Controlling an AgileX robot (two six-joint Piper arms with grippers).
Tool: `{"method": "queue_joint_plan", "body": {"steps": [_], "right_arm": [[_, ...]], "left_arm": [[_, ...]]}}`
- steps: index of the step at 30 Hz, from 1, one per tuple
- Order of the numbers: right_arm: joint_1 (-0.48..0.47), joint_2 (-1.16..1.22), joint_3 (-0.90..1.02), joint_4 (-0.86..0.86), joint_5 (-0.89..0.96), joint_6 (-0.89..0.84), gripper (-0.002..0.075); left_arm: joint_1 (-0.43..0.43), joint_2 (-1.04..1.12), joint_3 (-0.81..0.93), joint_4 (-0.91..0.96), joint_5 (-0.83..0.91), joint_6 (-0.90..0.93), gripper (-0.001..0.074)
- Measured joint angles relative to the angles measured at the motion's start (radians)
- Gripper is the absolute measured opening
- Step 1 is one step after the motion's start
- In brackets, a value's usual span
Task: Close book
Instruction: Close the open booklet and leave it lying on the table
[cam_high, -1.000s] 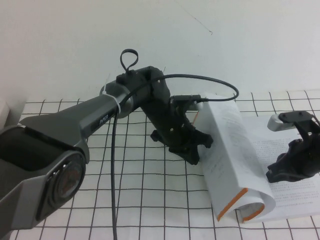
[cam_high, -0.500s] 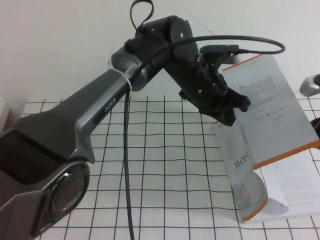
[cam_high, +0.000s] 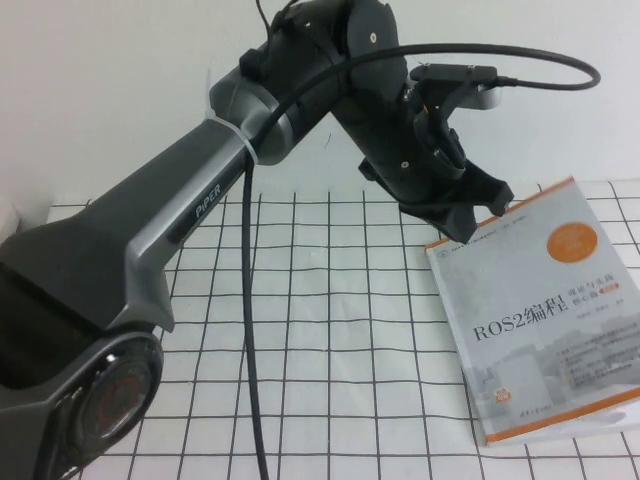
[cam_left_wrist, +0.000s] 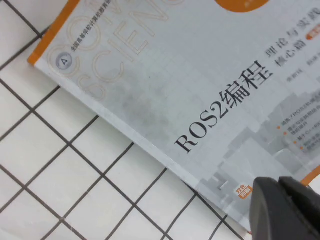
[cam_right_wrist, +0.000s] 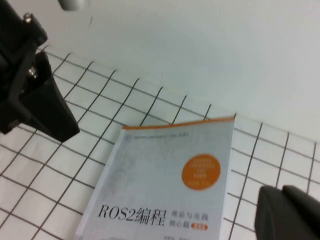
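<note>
Already shut, book (cam_high: 545, 320) lay cover-up on grid mat (cam_high: 330, 330). Left gripper (cam_high: 455, 205) hung above book's far corner and right gripper (cam_right_wrist: 292, 212) sat raised off book; couldn't tell either's grip. Judged best: withdraw straight up, avoid snagging cover.

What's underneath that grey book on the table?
Only the white gridded table shows around the closed book; anything directly beneath is covered. The left gripper hangs over its far corner; the right gripper sits raised, clear of it.
</note>
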Motion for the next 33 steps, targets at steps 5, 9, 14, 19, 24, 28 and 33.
{"method": "queue_joint_plan", "body": {"steps": [5,9,14,19,24,28,33], "right_arm": [[-0.001,-0.068,0.0,-0.039,0.012,0.029,-0.0003],[-0.001,-0.081,0.0,-0.108,0.026,0.094,-0.0003],[-0.001,-0.158,0.0,-0.191,0.034,0.185,-0.0003],[0.014,-0.204,0.002,-0.141,0.091,0.184,-0.0003],[0.041,-0.101,0.117,-0.061,0.162,0.128,-0.0003],[0.038,0.026,0.253,-0.131,0.072,0.208,-0.0003],[0.027,0.211,0.289,-0.325,-0.089,0.426,-0.0003]], "left_arm": [[0.0,-0.029,0.0,0.016,0.002,-0.002,-0.0004],[0.0,-0.059,0.0,0.025,0.006,0.0,-0.0004],[0.0,-0.152,0.0,0.048,0.01,0.007,-0.0004],[0.0,-0.27,-0.002,0.107,0.012,0.011,-0.0004],[0.0,-0.304,-0.002,0.154,0.018,0.011,-0.0004],[0.0,-0.304,-0.002,0.149,0.024,0.011,-0.0004],[0.0,-0.304,0.015,0.139,0.024,0.011,-0.0004]]}}
